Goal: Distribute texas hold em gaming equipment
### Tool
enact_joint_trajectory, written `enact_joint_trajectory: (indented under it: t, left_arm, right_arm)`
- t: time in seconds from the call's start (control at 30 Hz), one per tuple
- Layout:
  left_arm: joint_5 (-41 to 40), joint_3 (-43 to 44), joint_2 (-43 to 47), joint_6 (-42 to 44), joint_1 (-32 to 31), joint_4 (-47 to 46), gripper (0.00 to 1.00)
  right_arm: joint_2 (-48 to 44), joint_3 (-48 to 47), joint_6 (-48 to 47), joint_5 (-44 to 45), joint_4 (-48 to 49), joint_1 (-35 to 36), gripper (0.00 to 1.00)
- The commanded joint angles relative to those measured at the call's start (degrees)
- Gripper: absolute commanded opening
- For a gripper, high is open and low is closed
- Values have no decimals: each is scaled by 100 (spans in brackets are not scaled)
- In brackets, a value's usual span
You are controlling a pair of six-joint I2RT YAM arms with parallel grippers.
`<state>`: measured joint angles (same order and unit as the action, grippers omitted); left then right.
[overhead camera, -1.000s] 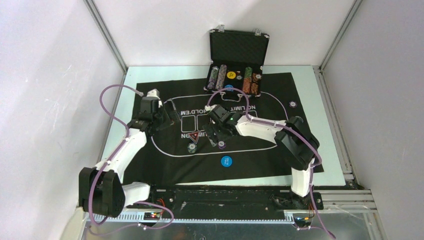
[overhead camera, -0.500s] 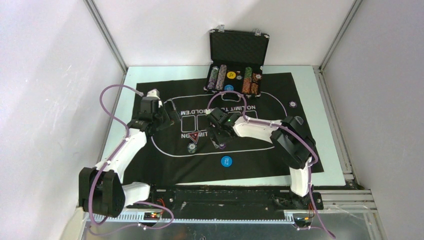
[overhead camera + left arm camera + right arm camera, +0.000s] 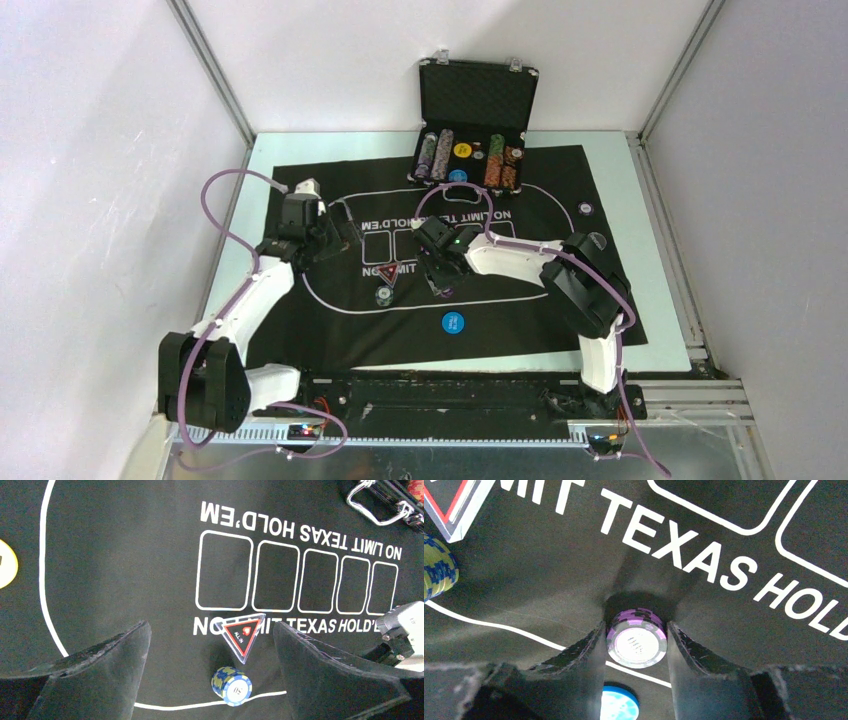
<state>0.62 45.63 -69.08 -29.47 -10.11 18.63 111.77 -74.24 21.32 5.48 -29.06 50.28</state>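
The right gripper pinches the short upright stack of round purple-and-white chips, centred between its fingers on the black felt mat, with a round blue button at 6 o'clock.

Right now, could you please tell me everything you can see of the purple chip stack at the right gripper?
The purple chip stack looks like a few round, plastic-looking chips, edges striped purple and black, top face pale and printed. It lies flat on the black felt mat by the white line, pinched at its sides by the right gripper.
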Motion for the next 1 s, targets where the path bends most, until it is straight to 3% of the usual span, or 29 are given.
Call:
enact_joint_trajectory:
  t: [0.0,0.3,0.97]
  left_arm:
    - [-45,62,0,65,-35,-21,100]
    - [-45,42,37,60,-35,-28,100]
    - [-45,77,-57,57,-35,-11,100]
  right_arm:
    - [61,3,213,-191,3,46,32]
    - [-286,-2,255,-73,132,23,25]
    - [-239,6,231,-24,53,-12,29]
